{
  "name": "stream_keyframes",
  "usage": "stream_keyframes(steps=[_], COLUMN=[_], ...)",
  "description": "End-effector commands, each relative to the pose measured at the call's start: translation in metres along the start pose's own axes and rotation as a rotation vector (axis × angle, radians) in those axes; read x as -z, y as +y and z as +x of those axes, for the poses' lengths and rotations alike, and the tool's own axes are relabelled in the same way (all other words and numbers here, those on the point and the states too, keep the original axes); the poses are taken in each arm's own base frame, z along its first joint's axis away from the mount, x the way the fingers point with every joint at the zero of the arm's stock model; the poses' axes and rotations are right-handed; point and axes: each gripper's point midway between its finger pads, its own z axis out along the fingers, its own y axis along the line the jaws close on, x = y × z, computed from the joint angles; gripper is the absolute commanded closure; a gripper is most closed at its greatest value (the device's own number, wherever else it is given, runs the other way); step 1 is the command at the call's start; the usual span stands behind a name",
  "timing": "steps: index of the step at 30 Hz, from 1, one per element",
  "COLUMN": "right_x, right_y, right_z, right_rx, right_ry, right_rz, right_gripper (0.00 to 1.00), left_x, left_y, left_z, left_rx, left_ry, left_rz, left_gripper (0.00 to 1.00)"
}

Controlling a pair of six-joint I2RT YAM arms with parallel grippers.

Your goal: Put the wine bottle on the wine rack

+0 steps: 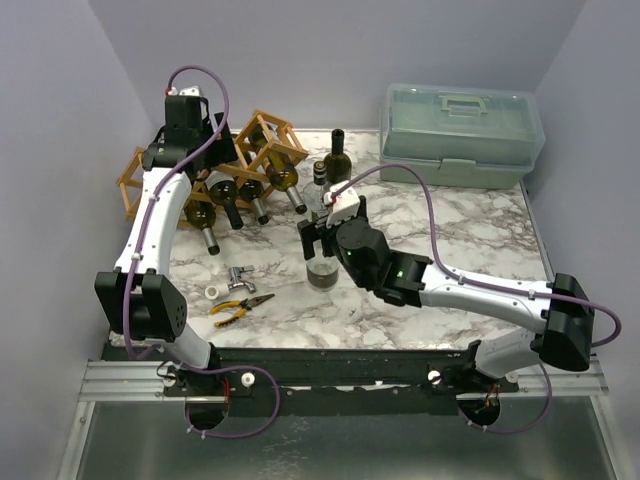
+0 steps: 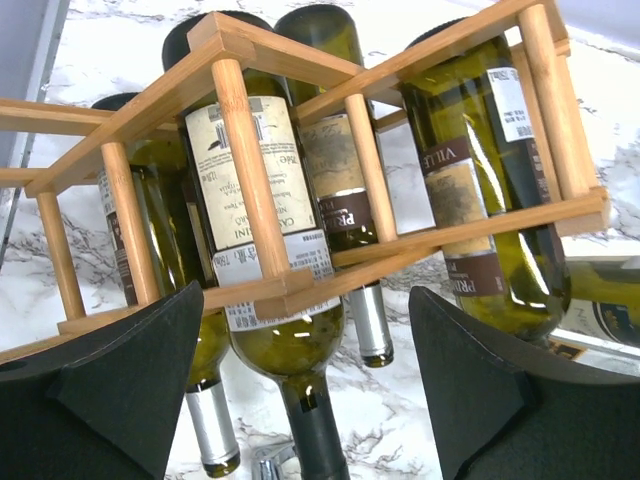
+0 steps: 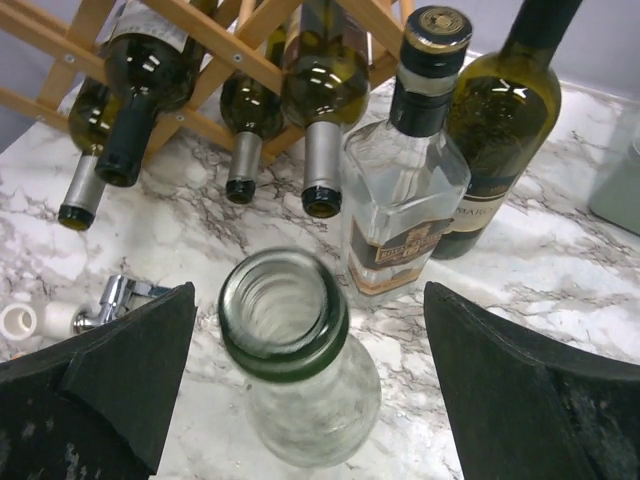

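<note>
Ok so the wine rack (image 2: 240,150) is parked at the far left of the counter (image 1: 470,230), and four bottles are laid in it with their necks pointed toward the near edge. The left fingers (image 2: 120,390) are held right above the rack and are spread wide, with nothing pinched between them. Framed in that gap in the left wrist view is the wine bottle (image 2: 262,200) with the cream label. It's already laid in a cell of the rack, rested on the wooden sticks, with its neck poked out below. Three other green bottles are seen alongside it, one to its left and two to its right.

The right fingers (image 3: 110,380) are opened wide too, and are hung either side of a clear glass bottle (image 3: 320,400). That one is stood upright on the counter with its mouth uncapped. No contact can be made out, and a gap is shown on both sides. Just behind it, a square clear liquor bottle (image 3: 400,190) with a dark cap and a dark green standing bottle (image 3: 495,130) are stood side by side. Whether they're touching can't be told.

Toward the front left, yellow-handled pliers (image 1: 240,306), a metal fitting (image 1: 240,275) and a small white part (image 1: 215,292) are laid on the marble. A translucent plastic toolbox (image 1: 460,130) is set at the far right, lid shut.
</note>
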Motion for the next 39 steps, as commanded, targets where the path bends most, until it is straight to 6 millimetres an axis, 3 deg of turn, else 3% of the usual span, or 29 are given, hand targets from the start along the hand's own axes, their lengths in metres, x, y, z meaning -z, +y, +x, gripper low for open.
stream_keyframes(steps=[1,4,7,16,21,26,33,39], right_x=[-0.002,-0.004,-0.007,-0.019,-0.019,0.001,0.030,0.056], right_y=[-0.003,-0.002,-0.008,-0.014,-0.020,-0.024,-0.045,-0.077], right_z=[-0.008,-0.005,0.002,0.016,0.016,0.007,-0.007,-0.068], right_rx=[-0.056,-0.040,-0.033,-0.073,-0.112,-0.218,-0.361,-0.492], right_ry=[0.073,0.161,0.199,0.174,0.150,0.160,0.171,-0.025], right_rz=[0.037,0.077,0.138,0.184,0.209,0.192,0.272,0.336], right_gripper=[0.02,0.08,0.13,0.33,0.70,0.99,1.00,0.99], left_x=[0.047,0.076,0.097,0.136,0.150,0.149,0.156,0.167], left_y=[-0.018,-0.030,-0.048,-0.098,-0.107,-0.111,-0.120,-0.141], left_z=[-0.016,-0.018,-0.006,0.031,0.034,0.043,0.042,0.052], left_rx=[0.070,0.160,0.249,0.406,0.555,0.621,0.671,0.785], left_ry=[-0.071,-0.095,-0.063,0.106,0.096,0.123,0.151,0.255], left_rz=[0.107,0.183,0.296,0.620,0.706,0.721,0.764,0.796], left_gripper=[0.14,0.13,0.13,0.07,0.07,0.08,0.09,0.10])
